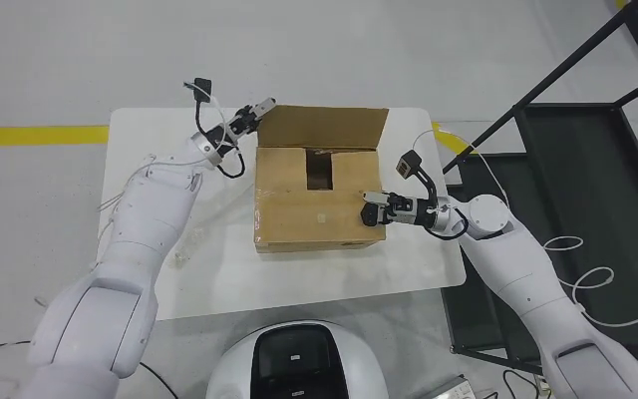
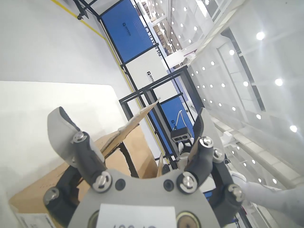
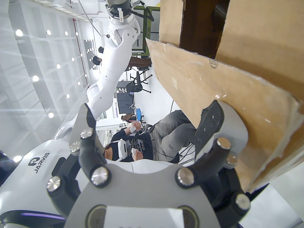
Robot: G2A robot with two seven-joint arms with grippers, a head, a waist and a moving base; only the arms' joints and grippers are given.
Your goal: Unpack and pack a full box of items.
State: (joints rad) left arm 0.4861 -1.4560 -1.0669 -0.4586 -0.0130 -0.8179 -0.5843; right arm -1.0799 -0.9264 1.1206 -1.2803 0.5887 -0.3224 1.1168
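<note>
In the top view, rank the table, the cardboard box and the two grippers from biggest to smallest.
1. table
2. cardboard box
3. left gripper and right gripper: too alike to rank

1 cardboard box [image 1: 299, 221] is sitting on 1 white table [image 1: 150, 135]. 2 grippers are showing beside it, the left gripper [image 1: 265, 104] and the right gripper [image 1: 367, 207]. 1 dark metal rack [image 1: 568, 150] is standing next to the table.

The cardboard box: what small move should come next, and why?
Probably the right gripper should keep holding the near flap down: it is open, one finger against that flap, which lies over the cardboard box while the far flap stands up.
</note>
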